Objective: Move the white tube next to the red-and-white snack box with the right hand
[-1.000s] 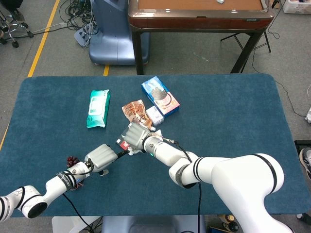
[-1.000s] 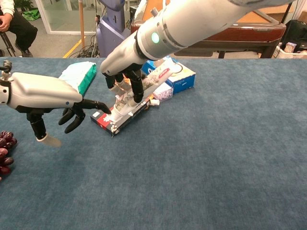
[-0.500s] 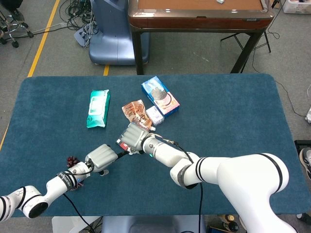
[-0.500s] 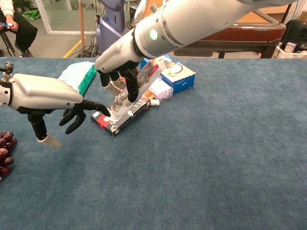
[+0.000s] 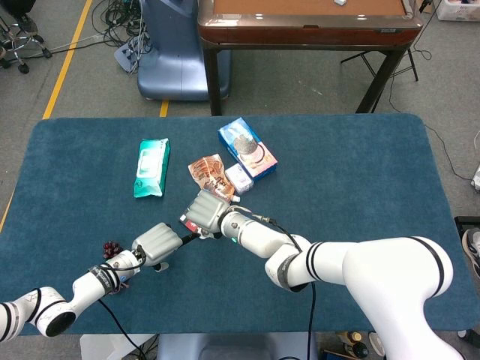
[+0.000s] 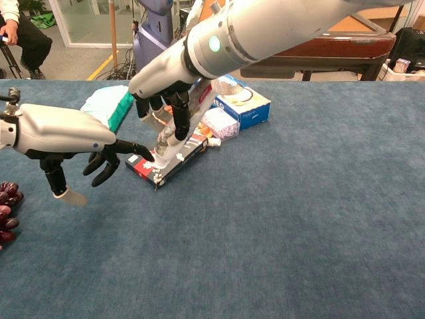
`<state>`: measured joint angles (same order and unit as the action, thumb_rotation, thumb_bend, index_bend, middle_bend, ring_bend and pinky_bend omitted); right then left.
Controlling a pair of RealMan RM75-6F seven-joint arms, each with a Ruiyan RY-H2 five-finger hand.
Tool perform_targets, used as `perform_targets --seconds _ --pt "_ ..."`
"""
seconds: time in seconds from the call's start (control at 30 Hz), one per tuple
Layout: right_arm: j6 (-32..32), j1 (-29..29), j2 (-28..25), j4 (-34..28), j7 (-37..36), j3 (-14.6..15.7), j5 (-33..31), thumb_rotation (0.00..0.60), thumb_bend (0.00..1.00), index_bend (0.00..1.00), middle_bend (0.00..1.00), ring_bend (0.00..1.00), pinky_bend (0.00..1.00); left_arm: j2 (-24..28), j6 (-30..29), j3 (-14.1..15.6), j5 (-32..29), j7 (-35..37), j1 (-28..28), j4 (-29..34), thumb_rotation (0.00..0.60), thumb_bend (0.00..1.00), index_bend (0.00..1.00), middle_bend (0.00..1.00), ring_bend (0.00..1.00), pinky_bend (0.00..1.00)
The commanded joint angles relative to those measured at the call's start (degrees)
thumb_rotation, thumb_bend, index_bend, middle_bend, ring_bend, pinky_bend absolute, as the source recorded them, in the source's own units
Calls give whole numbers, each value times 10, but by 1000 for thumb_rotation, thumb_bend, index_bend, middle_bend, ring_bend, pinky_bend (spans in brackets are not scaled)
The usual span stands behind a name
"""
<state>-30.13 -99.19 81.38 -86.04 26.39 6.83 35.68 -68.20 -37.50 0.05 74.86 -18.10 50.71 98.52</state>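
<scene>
The red-and-white snack box (image 6: 174, 161) lies flat on the blue table, left of centre; in the head view only a sliver of it (image 5: 184, 220) shows beside the hands. My right hand (image 6: 167, 85) grips the white tube (image 6: 198, 108) from above. The tube is tilted steeply, and its lower end rests on the box's top near the left end. In the head view my right hand (image 5: 204, 211) covers the tube. My left hand (image 6: 61, 133) hovers just left of the box with fingers spread and holds nothing. Its fingertips (image 6: 147, 156) are at the box's end.
Behind the box lie a small white-and-pink box (image 6: 222, 123), a blue box (image 6: 243, 104) and a brown snack bag (image 5: 211, 174). A green wipes pack (image 5: 152, 166) is at the back left. Dark grapes (image 6: 5, 214) sit near the front left edge.
My right hand has shifted slightly left and tipped the tube more upright over the box. My left hand has hardly moved.
</scene>
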Motion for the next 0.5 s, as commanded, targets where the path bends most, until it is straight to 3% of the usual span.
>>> perform_targets --seconds 0.03,0.5 --pt "1 3 -2 -1 -3 -4 5 600 1000 919 783 810 471 -1 1 0 -2 -1 1 -1 600 197 80 550 530 389" --pt "5 16 -6 -4 -15 -20 25 600 1000 924 787 825 475 -6 -1 5 -7 -2 5 -5 600 197 80 550 529 389"
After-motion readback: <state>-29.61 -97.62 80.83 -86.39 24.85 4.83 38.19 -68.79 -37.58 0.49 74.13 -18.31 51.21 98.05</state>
